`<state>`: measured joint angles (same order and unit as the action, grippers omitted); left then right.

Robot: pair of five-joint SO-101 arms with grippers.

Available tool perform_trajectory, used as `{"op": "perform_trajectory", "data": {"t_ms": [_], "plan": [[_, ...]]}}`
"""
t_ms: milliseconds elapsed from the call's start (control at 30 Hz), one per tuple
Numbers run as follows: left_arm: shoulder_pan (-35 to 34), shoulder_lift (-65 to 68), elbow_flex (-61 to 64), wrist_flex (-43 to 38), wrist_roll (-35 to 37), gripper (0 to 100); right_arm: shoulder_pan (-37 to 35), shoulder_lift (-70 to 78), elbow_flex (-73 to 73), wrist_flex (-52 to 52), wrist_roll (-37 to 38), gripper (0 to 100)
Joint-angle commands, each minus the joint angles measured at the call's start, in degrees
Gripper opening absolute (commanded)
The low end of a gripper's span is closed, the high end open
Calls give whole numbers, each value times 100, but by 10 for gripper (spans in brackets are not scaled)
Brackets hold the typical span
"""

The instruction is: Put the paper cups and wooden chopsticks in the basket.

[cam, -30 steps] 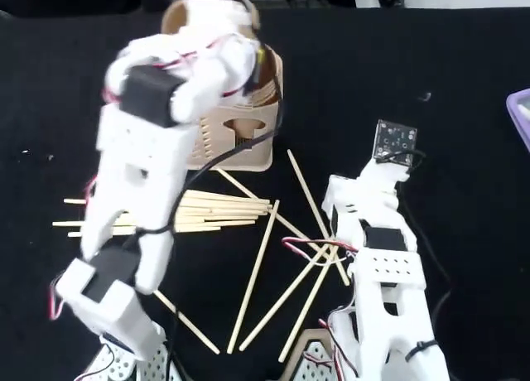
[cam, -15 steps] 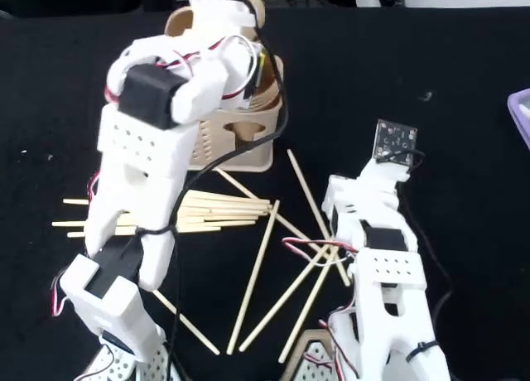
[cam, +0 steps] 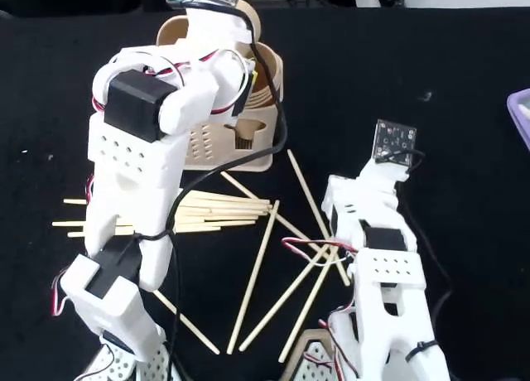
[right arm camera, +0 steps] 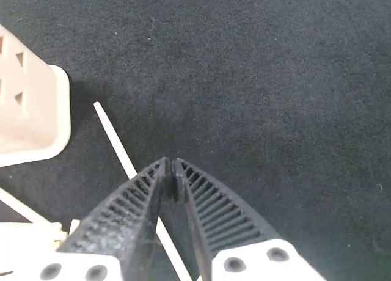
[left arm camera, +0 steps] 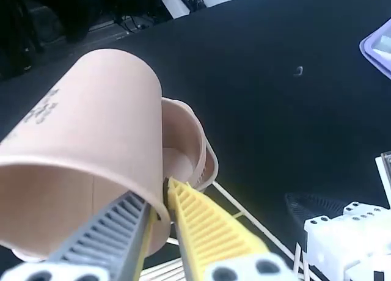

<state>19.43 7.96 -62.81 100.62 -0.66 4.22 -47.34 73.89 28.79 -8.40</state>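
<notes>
While left fingers [left arm camera: 201, 226] pinch rim of paper cup [left arm camera: 91, 128], cup hangs above basket [cam: 248, 145], upper left of high view; another cup [left arm camera: 183, 140] sits inside basket. Left arm [cam: 141, 166] overlaps basket front and chopstick bundle [cam: 228, 207]. Loose chopsticks [cam: 257, 273] fan across centre, between arms. Right fingers [right arm camera: 208, 201] pressed together, holding nothing, above one chopstick [right arm camera: 116, 140]. Bare tabletop [cam: 447, 58] upper right; purple object [cam: 520, 116] at right edge.

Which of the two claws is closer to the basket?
Left. The left gripper, clamped on a paper cup, is over the basket. The right gripper is shut above a wooden chopstick on the black table, off to the basket's side.
</notes>
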Motion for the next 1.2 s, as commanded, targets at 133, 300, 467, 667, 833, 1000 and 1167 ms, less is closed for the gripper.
{"op": "perform_trajectory", "data": {"t_ms": [133,300,467,667,833,1000,1167], "plan": [[338,-387,567,26,-360,30,-70,-154,-40,-141,53,12],[321,-527,1086,26,-615,30,-70,-154,-40,-141,53,12],[312,-492,1156,18,-747,30,-70,-154,-40,-141,53,12],[303,-536,1103,-70,-862,150,-70,-154,-31,-123,53,12],[66,-492,1147,-475,-818,205,-70,-154,-31,-123,53,12],[-268,-378,1174,-1503,-246,195,-70,-154,-31,-114,53,12],[-444,-308,1270,-2523,352,196,-70,-154,-31,-114,53,12]]}}
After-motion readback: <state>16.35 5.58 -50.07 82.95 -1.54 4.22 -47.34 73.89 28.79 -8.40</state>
